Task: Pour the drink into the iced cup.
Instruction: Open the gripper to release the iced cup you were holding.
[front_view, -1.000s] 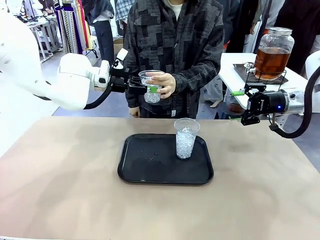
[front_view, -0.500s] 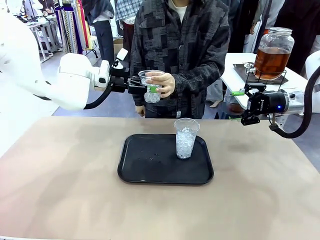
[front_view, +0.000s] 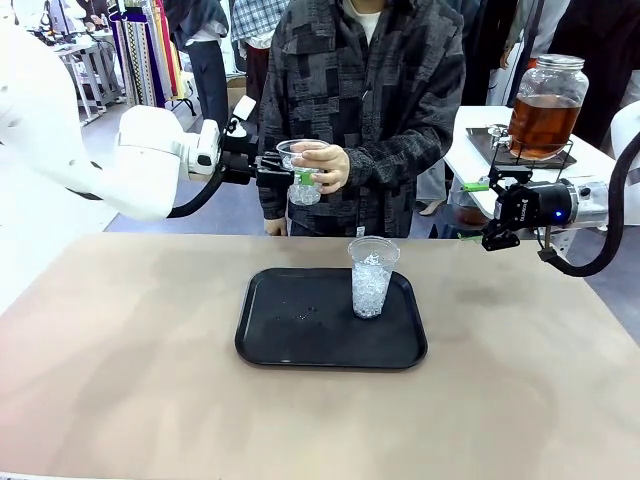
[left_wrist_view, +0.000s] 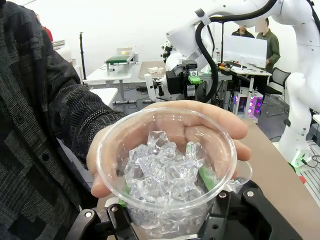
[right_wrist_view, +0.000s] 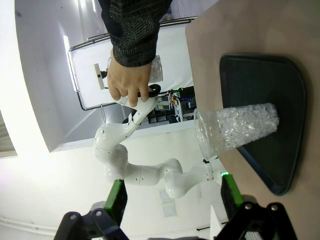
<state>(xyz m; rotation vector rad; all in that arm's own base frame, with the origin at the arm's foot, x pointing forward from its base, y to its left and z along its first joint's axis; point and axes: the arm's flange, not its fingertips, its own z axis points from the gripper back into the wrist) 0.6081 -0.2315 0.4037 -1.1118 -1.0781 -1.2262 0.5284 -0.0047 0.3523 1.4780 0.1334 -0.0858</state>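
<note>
Fingers (left_wrist_view: 206, 179) of left gripper (front_view: 290, 178) are clamping iced cup (front_view: 303, 180), person's hand (front_view: 330, 165) also gripping it; right gripper (front_view: 485, 212) is hanging with jaws spread, holding nothing. Drink (front_view: 540, 122) is sitting in jar (front_view: 550, 72) far right, well apart from left fingers, just behind right gripper. Likely handover step, pouring not begun; next, hand releasing, cup heading to jar.

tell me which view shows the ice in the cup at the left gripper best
Left wrist view: it looks straight into the held cup, ice cubes distinct. Front view shows it small, half behind the person's hand. Right wrist view shows a sliver beside that hand.
</note>
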